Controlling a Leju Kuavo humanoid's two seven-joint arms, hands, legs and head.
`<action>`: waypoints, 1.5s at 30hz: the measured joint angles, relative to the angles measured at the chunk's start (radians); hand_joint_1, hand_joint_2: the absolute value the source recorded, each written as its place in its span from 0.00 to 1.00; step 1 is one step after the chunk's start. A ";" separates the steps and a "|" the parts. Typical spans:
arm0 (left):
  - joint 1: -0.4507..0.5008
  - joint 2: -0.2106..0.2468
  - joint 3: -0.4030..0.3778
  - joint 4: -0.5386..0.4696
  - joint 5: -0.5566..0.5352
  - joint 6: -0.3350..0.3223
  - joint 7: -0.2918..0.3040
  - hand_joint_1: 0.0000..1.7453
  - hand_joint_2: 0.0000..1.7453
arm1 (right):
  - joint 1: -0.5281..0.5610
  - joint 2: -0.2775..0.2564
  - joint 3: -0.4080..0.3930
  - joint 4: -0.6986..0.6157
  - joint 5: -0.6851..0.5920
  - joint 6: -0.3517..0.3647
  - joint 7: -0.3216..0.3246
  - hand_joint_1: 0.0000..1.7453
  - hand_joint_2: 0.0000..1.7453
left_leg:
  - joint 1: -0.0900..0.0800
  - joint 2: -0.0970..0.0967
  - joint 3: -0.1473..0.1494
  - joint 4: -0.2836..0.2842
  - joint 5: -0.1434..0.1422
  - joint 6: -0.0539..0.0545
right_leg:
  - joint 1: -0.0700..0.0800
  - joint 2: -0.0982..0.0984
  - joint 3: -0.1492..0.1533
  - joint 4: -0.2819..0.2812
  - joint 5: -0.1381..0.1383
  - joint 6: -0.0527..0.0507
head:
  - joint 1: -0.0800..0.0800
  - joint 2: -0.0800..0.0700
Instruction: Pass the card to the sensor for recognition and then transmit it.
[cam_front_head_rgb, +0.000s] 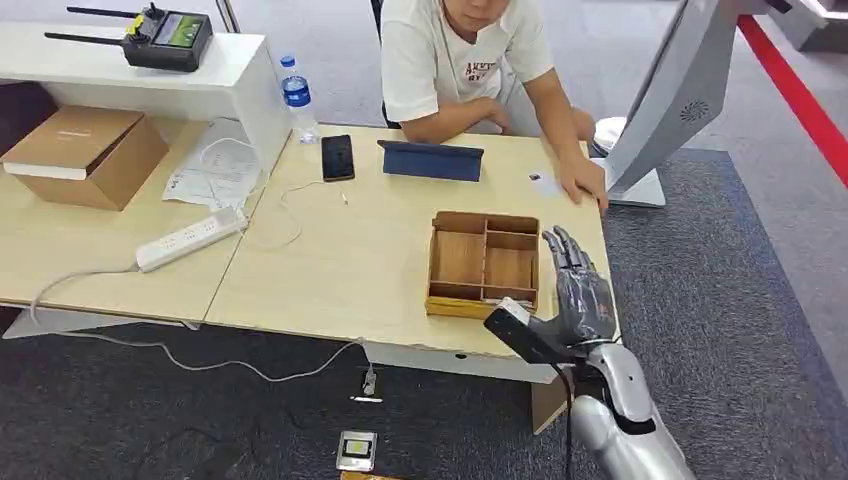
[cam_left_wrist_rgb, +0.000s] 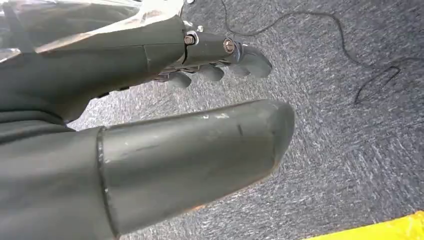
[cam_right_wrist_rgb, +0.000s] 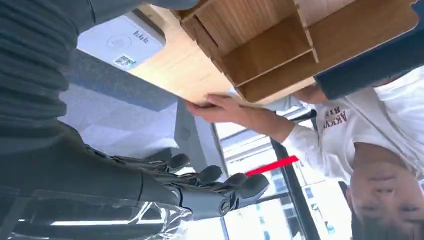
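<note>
A small white card lies on the wooden table at its far right, with a person's hand resting just beside it. My right hand hovers by the table's right edge, next to the wooden divided tray, fingers stretched out and holding nothing. In the right wrist view, a flat white pad with a QR code lies on the table beside the tray, and the person's hand rests at the table's edge. My left hand hangs over grey carpet, holding nothing.
A tall white kiosk stands on the floor past the table's far right corner. A blue tablet, a phone, a water bottle, a power strip and a cardboard box lie further left. The person sits across the table.
</note>
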 joint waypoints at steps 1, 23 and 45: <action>-0.001 0.000 0.000 0.000 0.000 0.000 0.002 0.00 0.00 | -0.005 0.005 0.000 0.013 0.009 -0.008 0.000 0.00 1.00 | 0.000 0.000 0.000 0.000 0.000 0.000 | 0.000 0.000 0.000 0.000 0.000 0.000 | 0.000 0.000; 0.000 -0.005 0.000 0.000 0.002 0.003 -0.003 0.00 0.00 | -0.035 0.053 0.001 0.174 -0.006 0.028 -0.042 0.00 1.00 | 0.000 0.000 0.000 0.000 0.000 0.000 | 0.000 0.000 0.000 0.000 0.000 0.000 | 0.000 0.000; -0.005 -0.008 0.000 0.000 -0.008 0.004 0.001 0.00 0.00 | -0.024 0.086 0.035 0.252 0.116 0.023 -0.026 0.00 1.00 | 0.000 0.000 0.000 0.000 0.000 0.000 | 0.000 0.000 0.000 0.000 0.000 0.000 | 0.000 0.000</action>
